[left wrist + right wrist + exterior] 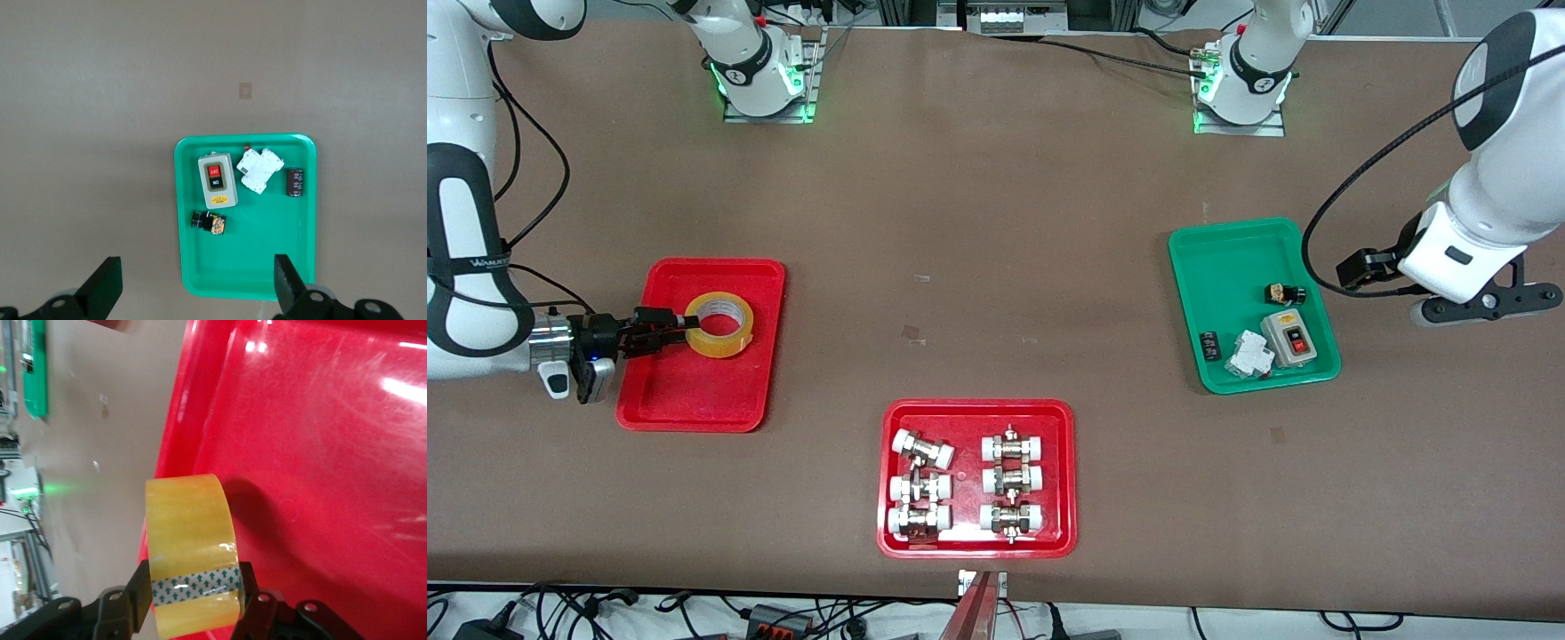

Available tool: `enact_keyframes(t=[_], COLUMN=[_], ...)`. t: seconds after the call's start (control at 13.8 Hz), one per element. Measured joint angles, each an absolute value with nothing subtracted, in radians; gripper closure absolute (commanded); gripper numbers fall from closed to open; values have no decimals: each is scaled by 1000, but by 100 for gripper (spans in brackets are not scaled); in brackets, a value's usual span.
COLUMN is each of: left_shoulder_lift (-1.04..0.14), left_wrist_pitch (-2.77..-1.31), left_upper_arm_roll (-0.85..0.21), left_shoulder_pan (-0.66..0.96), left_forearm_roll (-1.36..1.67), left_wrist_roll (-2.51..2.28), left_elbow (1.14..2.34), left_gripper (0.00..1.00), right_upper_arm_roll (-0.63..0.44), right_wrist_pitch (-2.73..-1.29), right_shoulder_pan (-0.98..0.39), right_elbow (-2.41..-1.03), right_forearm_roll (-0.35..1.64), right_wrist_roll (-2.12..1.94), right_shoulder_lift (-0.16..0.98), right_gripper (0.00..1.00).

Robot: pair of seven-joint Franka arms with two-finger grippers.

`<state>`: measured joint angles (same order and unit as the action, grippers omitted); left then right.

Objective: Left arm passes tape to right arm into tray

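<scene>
The yellow tape [720,325] is a translucent ring with a pale core. It is low over the plain red tray [694,413] at the right arm's end of the table, hole upward. My right gripper [680,329] is shut on the ring's wall from the side. In the right wrist view the fingers [139,590] clamp the tape [190,520] on both sides above the tray's floor [320,487]. I cannot tell whether the tape touches the tray. My left gripper [1489,307] is open and empty, up in the air beside the green tray [1227,267]; it also shows in the left wrist view [197,267].
The green tray [293,220] holds a grey switch box [1289,338], a white breaker [1249,354] and small dark parts. A red tray [978,409] with several white-capped metal fittings sits near the table's front edge. Cables run along the arms' bases.
</scene>
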<state>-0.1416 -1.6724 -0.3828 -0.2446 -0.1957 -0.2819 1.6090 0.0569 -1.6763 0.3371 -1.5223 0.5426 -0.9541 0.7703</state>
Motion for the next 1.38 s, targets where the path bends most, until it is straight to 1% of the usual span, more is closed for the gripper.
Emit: enact_keyframes(t=[0.07,0.29,0.44,0.58,0.73,1.02,1.23,1.38], left_shoulder_lift=[-138,-137,-137,-137,-138,-138,-139,-140], left_wrist_pitch=[-1666,-1653,-1651,-1651,-1651,-1650,-1650,-1650], left_upper_arm_roll=[-393,-402,-401,-400,-400,-401,-401,-401], left_shoulder_pan=[-243,-249,-260,-263,-262,-262,-262,-262], left_forearm_roll=[-196,-150,-117,-105,-103,-102,-102,-102], left_wrist_roll=[-282,-283,-283,-283,-283,-283,-283,-283], left_elbow=[1605,1586,1571,1565,1565,1565,1565,1565], left_gripper=[0,0,0,0,0,0,0,0], right_upper_arm_roll=[62,66,70,73,74,75,77,78], right_wrist_pitch=[-1681,-1718,-1762,-1809,-1839,-1840,-1769,-1727], right_shoulder_pan=[337,324,298,256,214,151,90,47], right_elbow=[-1522,-1523,-1521,-1516,-1511,-1510,-1529,-1566], right_forearm_roll=[535,501,436,351,266,129,43,5], right_wrist_roll=[-955,-965,-984,-986,-983,-855,-599,-426], right_shoulder_lift=[768,767,761,723,653,487,343,241], right_gripper=[0,0,0,0,0,0,0,0])
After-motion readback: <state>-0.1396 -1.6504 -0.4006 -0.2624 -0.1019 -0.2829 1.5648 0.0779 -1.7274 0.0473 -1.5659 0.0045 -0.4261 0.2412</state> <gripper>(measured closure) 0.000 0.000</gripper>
